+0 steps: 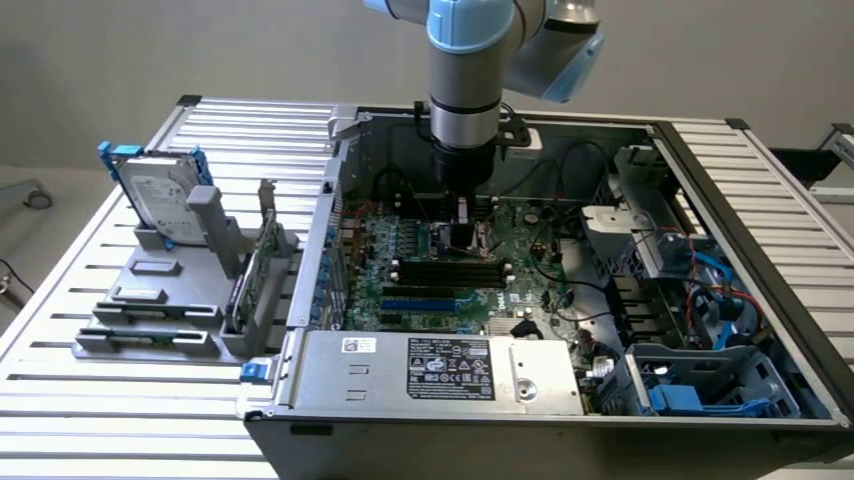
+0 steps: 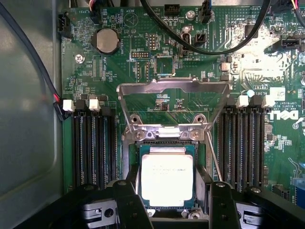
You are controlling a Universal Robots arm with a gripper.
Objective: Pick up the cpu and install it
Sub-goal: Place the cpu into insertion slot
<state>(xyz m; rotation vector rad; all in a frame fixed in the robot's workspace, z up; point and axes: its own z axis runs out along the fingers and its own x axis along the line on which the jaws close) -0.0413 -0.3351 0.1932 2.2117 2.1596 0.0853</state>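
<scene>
Silver-topped, the cpu (image 2: 167, 179) sits in its socket, at twelve o'clock from the exterior view's black memory slots (image 1: 454, 272), the fingers (image 2: 221, 205) spread wide and clear of its edges; we judge it seated and released, load plate (image 2: 174, 88) unlatched.

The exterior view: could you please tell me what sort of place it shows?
Probably a robotics lab bench: a grey-and-blue robot arm reaches into an open dark metal computer case on a slatted aluminium table, beside a grey rack holding a silver hard drive.
</scene>
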